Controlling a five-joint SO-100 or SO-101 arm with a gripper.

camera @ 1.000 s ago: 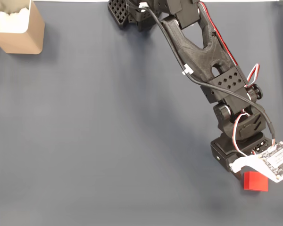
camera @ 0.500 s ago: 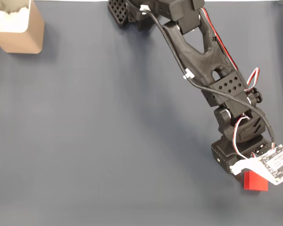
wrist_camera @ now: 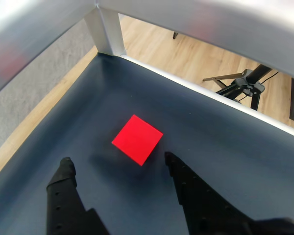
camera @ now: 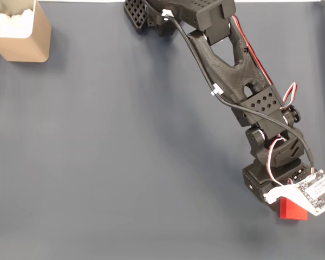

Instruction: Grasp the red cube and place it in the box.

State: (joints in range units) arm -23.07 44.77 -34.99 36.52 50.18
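The red cube (camera: 293,209) lies on the dark mat near the bottom right of the fixed view, partly covered by the arm's wrist board. In the wrist view the red cube (wrist_camera: 137,139) rests flat on the mat just beyond my gripper (wrist_camera: 118,163), whose two black fingers are spread open on either side of it, with nothing between them. The box (camera: 20,31), tan with a white inside, stands at the far top left corner of the fixed view, far from the gripper.
The black arm (camera: 233,70) stretches from the top centre down to the lower right. A metal frame rail (wrist_camera: 196,83) borders the mat close behind the cube, and a black tripod (wrist_camera: 242,88) stands on the wooden floor beyond.
The arm's wrist has lowered slightly toward the cube. The cube and the box have not moved.
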